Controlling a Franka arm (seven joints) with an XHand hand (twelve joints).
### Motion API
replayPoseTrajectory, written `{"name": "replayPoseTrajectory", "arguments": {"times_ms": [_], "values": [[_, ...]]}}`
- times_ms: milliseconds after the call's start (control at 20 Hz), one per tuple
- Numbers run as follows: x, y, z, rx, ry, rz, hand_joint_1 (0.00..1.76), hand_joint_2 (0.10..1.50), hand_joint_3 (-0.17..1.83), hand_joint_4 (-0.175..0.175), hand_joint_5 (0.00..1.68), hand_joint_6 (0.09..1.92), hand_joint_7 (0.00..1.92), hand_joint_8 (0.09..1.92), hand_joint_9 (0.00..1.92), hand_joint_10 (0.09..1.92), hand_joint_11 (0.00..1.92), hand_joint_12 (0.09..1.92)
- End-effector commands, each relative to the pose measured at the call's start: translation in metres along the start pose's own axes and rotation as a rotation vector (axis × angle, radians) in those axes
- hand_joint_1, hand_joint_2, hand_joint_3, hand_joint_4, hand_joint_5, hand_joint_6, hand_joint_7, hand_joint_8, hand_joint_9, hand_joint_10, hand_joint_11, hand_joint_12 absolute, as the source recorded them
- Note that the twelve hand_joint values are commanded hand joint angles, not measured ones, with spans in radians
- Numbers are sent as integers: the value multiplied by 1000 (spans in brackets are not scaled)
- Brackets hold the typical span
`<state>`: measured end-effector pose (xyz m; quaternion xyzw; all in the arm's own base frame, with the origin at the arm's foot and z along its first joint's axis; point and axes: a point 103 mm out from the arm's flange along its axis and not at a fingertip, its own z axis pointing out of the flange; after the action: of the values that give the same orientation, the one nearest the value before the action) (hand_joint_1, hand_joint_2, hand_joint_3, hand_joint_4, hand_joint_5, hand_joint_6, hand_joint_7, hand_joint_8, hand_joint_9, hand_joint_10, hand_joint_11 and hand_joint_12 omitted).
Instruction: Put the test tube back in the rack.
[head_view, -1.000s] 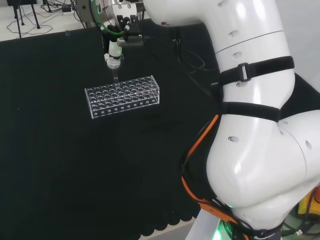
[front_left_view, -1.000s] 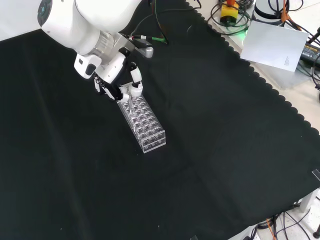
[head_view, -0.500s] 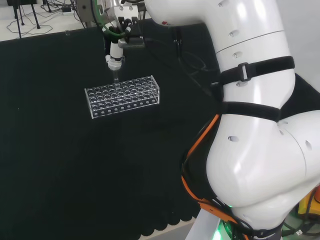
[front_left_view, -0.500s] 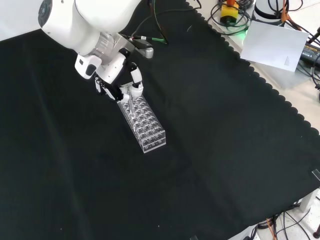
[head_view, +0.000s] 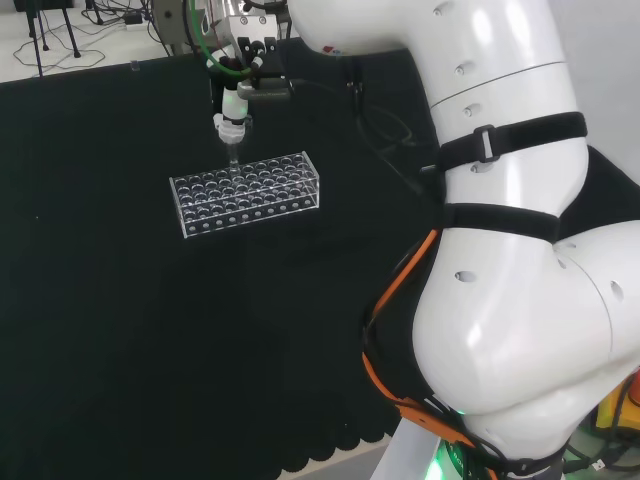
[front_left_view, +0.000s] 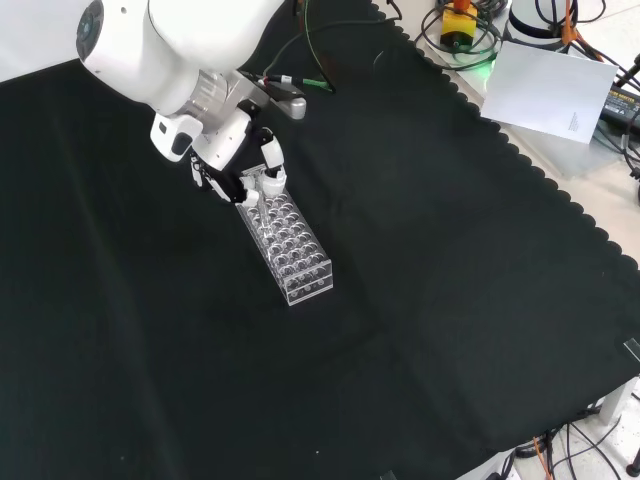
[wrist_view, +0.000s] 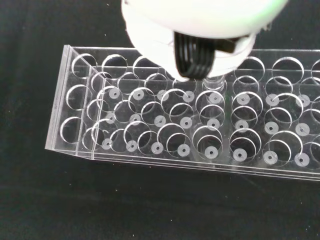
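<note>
A clear test tube rack sits on the black cloth toward the far left of the bench in the head view, long side across the frame, apparently empty. Above its far edge, a little left of the rack's middle, the hand points down with its fingers curled together on the top of a clear test tube. The tube hangs upright, its lower end at the rack's back row. Past the palm, the wrist view shows the tube's glass entering or just over one hole in the row nearest the hand; how deep it sits cannot be told.

The step in hand appears to be the insertion itself. It would go best with the tube kept vertical and centred over that one hole, lowered straight until the bottom seats in the dimple of the lower plate, and the fingers parted only then, lifting clear without dragging the light plastic rack sideways. A tilted tube could catch on the hole's rim.

To the right in the head view stand the arm's own white links. The cloth is otherwise bare, its scalloped hem at the bench's near edge. In the front view, cables and a white sheet lie beyond the cloth's top right corner.
</note>
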<state>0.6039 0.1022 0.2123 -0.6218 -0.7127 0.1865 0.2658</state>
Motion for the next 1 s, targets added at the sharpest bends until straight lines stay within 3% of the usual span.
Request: {"name": "replayPoseTrajectory", "arguments": {"times_ms": [50,1000], "values": [[-2,2,3,2,4,8,1434,591,696,-175,1316,561,1386,760,1446,144,733,1236],[-6,12,13,15,17,19,1434,591,694,-175,1317,559,1387,757,1446,142,733,1236]]}}
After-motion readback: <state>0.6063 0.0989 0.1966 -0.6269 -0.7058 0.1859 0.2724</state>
